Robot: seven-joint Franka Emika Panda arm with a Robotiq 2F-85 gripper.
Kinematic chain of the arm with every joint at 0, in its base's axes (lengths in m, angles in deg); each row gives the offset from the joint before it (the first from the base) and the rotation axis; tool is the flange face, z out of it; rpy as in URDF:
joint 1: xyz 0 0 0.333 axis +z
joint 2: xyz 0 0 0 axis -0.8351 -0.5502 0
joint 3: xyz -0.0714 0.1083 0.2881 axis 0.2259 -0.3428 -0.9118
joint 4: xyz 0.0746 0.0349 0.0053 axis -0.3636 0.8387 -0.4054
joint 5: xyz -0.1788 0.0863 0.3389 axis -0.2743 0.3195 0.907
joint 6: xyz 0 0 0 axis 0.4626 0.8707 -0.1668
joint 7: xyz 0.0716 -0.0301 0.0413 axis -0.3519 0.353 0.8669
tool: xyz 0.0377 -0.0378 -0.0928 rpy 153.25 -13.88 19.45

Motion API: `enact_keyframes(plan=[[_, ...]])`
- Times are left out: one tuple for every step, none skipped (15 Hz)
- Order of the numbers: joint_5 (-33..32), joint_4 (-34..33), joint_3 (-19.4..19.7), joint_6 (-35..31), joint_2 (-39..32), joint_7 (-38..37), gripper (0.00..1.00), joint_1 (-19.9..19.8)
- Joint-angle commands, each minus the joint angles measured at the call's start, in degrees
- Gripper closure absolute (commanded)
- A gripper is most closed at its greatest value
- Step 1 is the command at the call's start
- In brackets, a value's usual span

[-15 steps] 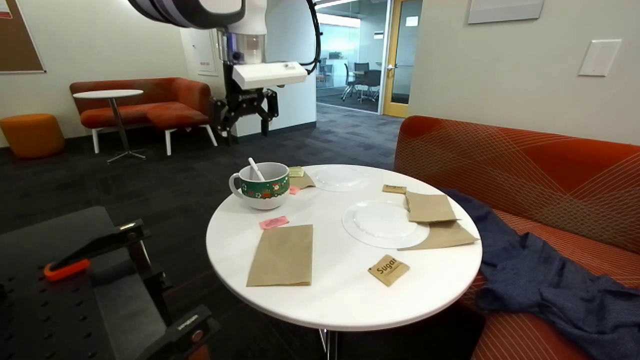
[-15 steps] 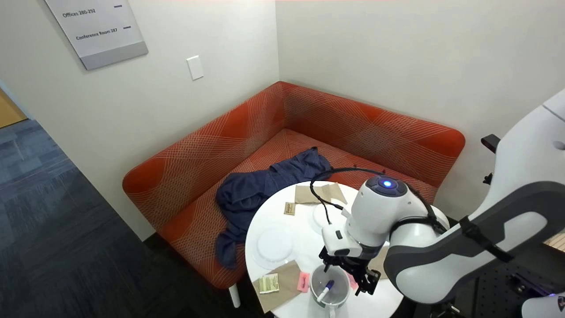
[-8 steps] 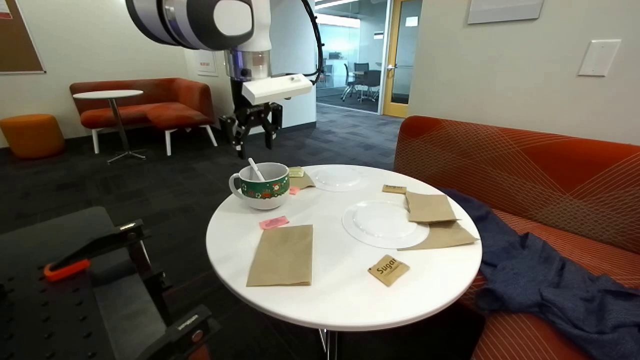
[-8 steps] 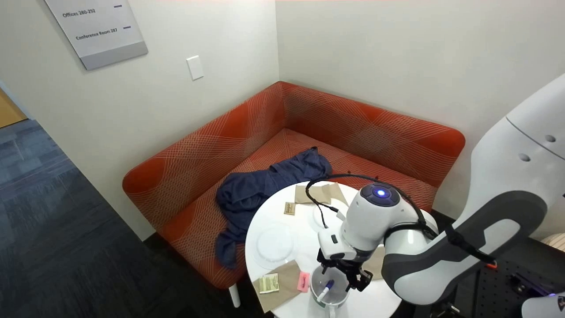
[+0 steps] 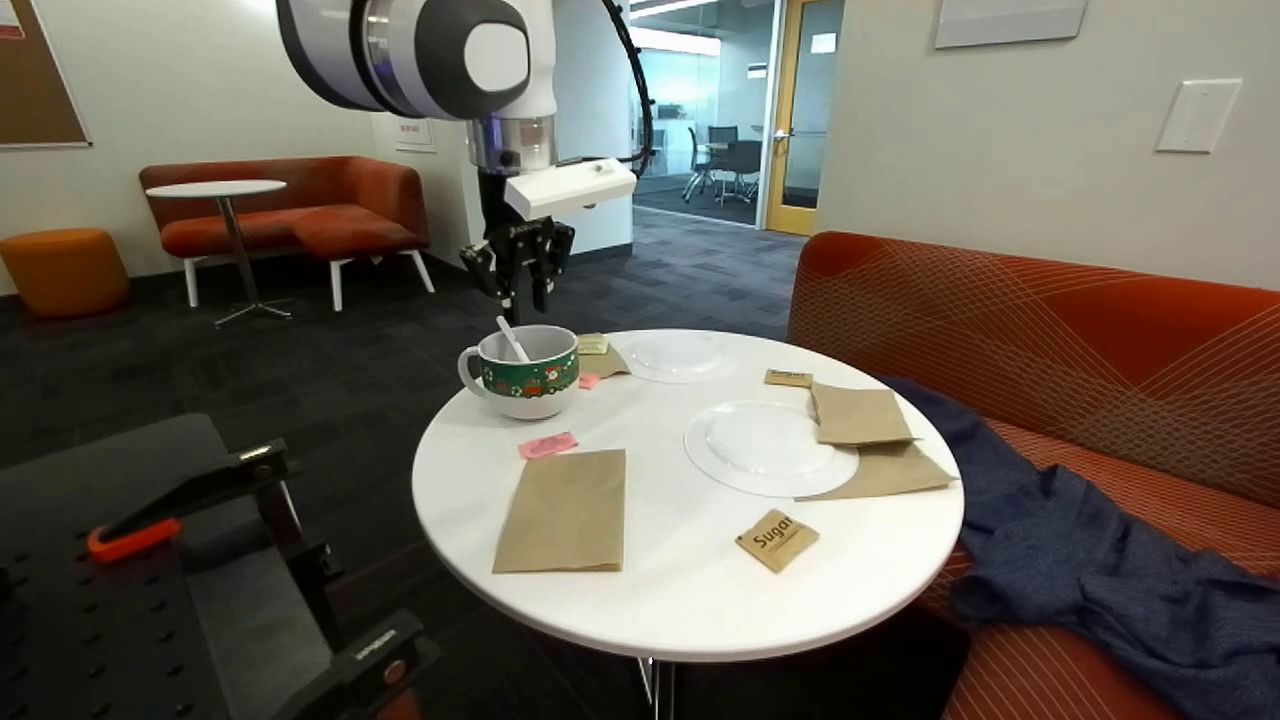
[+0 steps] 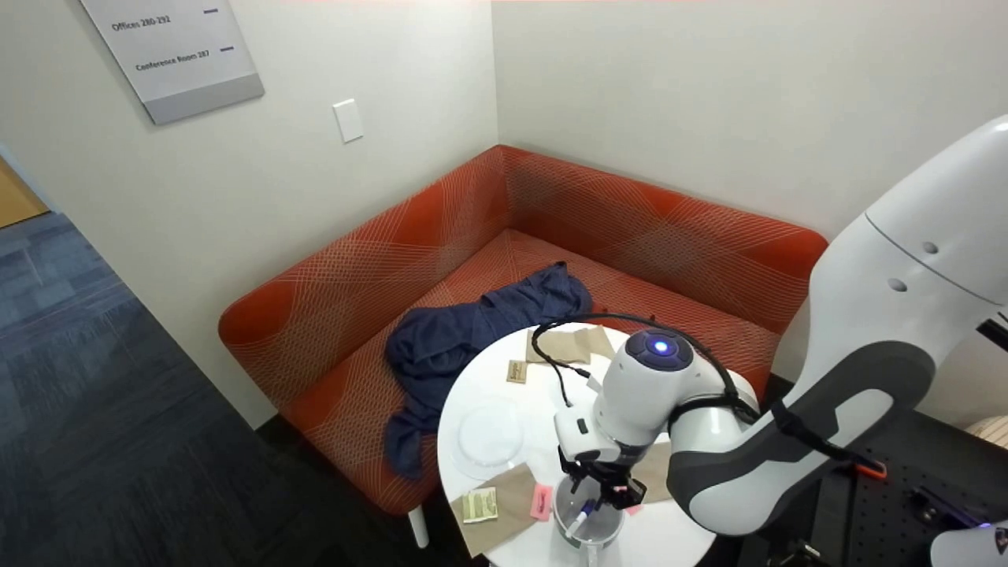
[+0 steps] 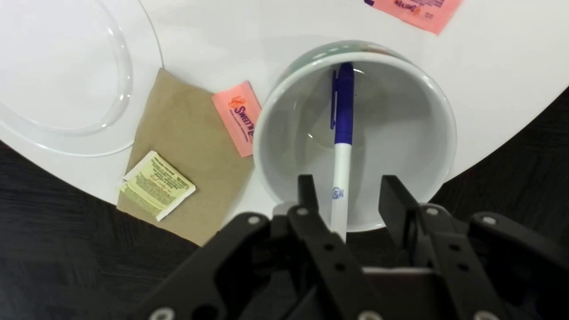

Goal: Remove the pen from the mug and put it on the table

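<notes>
1. At the left of the bench (image 5: 680, 590) you have one mug (image 5: 528, 397), white with a green patterned band, its handle to the left.
2. Your one pen (image 7: 342, 164) is inside that mug, tilted: blue cap end down, white end above the rim. The mark on its barrel is too small to read.
3. Your end effector (image 7: 347, 180) is released, fingers apart above the mug; in the wrist view you see the pen between them, with a gap on each side.
4. Beside the mug you count two pink packets (image 5: 548, 445) (image 5: 589, 381), one near, one far. In the wrist view the far one reads "Sweet'N Lo", cut off by the mug's rim; the near one carries part of the name upside down.
5. Two brown napkins (image 5: 565, 515) (image 5: 610, 364): one near, and one far with one yellow-green packet (image 5: 592, 344) on it, its print too small to read.
6. Two clear plates (image 5: 680, 357) (image 5: 762, 442), one far, one in the middle.
7. Two brown packets (image 5: 778, 541) (image 5: 788, 378), one near, one far; each says "Sugar".
8. At the right, brown paper (image 5: 862, 416) in two overlapping pieces.
9. One wall sign (image 5: 1010, 22); in an exterior view you can read "Offices 280-292" and "Conference Room 287".
10. One dark blue cloth (image 5: 1085, 540) on the red sofa (image 5: 1050, 360).
</notes>
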Motion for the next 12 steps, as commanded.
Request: enact_keyframes(plan=[[-2.4, -2.4, -1.5, 0.3, -2.8, -1.9, 0.53, -1.7], [-2.6, -2.8, -1.6, 0.5, -3.4, -1.9, 0.51, -1.7], [-2.9, -3.1, -1.7, 0.5, -4.0, -1.9, 0.53, -1.8], [-3.1, -3.5, -1.9, 0.6, -4.7, -1.9, 0.54, -2.0], [-3.2, -3.9, -2.0, 0.7, -5.3, -1.9, 0.58, -2.1], [-3.4, -4.3, -2.1, 0.8, -5.9, -1.9, 0.58, -2.3], [-3.5, -4.7, -2.3, 1.0, -6.5, -1.8, 0.58, -2.4], [-3.5, -5.0, -2.3, 1.0, -7.0, -2.0, 0.58, -2.4], [-3.6, -5.3, -2.5, 1.1, -7.5, -2.0, 0.58, -2.5], [-3.7, -5.6, -2.5, 1.1, -7.9, -2.0, 0.58, -2.5], [-3.7, -5.9, -2.6, 1.2, -8.4, -2.0, 0.58, -2.6], [-3.8, -6.3, -2.6, 1.3, -8.9, -2.0, 0.57, -2.6]])
